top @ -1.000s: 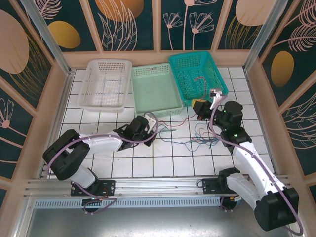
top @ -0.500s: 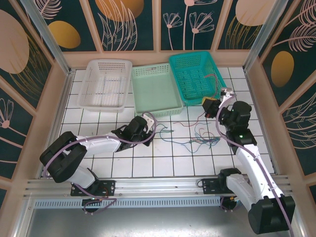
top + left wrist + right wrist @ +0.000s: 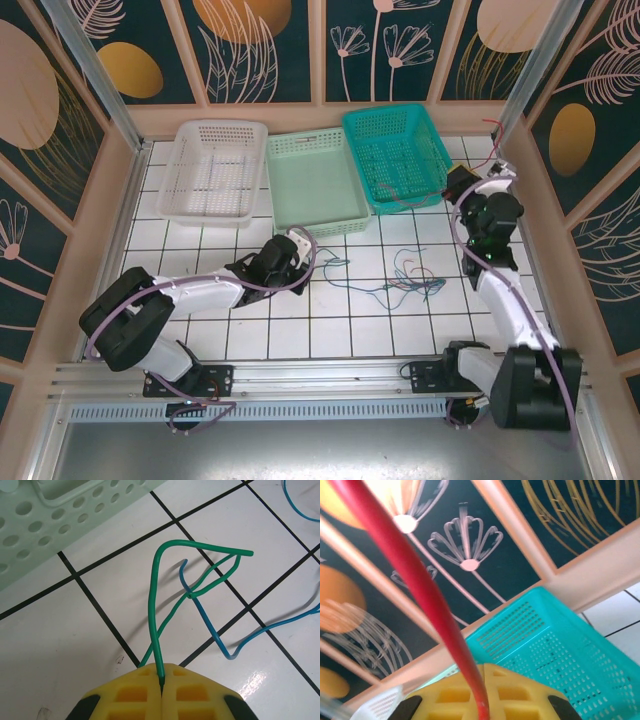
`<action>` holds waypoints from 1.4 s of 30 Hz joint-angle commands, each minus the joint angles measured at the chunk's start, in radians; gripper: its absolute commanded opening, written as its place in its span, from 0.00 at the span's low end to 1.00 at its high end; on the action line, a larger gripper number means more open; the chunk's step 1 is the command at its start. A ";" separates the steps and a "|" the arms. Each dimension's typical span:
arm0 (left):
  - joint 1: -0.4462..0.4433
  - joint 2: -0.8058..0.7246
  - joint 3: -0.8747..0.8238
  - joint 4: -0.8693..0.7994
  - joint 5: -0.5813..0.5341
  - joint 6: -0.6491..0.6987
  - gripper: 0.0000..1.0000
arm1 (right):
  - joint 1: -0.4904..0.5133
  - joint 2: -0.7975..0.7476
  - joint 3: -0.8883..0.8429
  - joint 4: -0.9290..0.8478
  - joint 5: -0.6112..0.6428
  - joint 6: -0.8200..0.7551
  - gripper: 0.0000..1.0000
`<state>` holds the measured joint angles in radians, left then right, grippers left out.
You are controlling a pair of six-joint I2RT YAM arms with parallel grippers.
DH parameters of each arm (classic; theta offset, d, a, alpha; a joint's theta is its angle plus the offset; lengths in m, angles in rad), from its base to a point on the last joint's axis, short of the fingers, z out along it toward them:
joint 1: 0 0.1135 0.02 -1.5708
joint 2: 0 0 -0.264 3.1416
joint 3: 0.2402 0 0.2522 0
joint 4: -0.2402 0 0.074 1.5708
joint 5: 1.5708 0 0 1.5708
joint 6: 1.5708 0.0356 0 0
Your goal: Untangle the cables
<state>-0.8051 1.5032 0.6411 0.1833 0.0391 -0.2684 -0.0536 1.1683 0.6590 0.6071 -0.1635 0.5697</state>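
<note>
The left gripper (image 3: 162, 674) is clenching the end of a green cable (image 3: 154, 605) between its yellow pads, low over the white tiles, left of centre in the overhead view. A blue cable (image 3: 210, 625) is crossing the green one near the middle of the wrist picture. The right gripper (image 3: 482, 682) is grasping a red cable (image 3: 415, 575) up high at the right edge of the overhead view, beside the teal basket (image 3: 392, 110). The other cables (image 3: 415, 275) are lying in a loose heap on the tiles, right of centre. To my eye the red strand is already free, and the next pull should be slow and steady, watching that the blue cable is not being dragged along. If it snags, easing off is better than tugging.
</note>
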 commanded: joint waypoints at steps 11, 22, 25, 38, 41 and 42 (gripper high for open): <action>-0.001 -0.030 -0.028 0.060 -0.018 -0.028 0.00 | -0.002 0.683 0.832 -0.547 -0.223 -0.167 0.00; -0.002 -0.024 -0.028 0.066 -0.014 -0.033 0.00 | 0.033 0.994 1.166 -0.879 -0.258 -0.318 0.00; -0.002 -0.026 -0.028 0.068 -0.018 -0.035 0.00 | 0.045 1.082 1.291 -1.013 -0.259 -0.364 0.00; 0.000 -0.021 -0.029 0.085 -0.022 -0.045 0.00 | 0.086 1.121 1.423 -1.154 -0.194 -0.453 0.48; -0.001 -0.022 -0.029 0.090 -0.021 -0.048 0.00 | 0.089 1.112 1.423 -1.161 -0.183 -0.456 0.49; -0.002 -0.023 -0.029 0.091 -0.019 -0.049 0.00 | 0.090 1.108 1.420 -1.159 -0.184 -0.454 0.49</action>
<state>-0.8051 1.4921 0.6224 0.2363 0.0349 -0.3019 0.0288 2.2829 2.0491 -0.4995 -0.3714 0.1425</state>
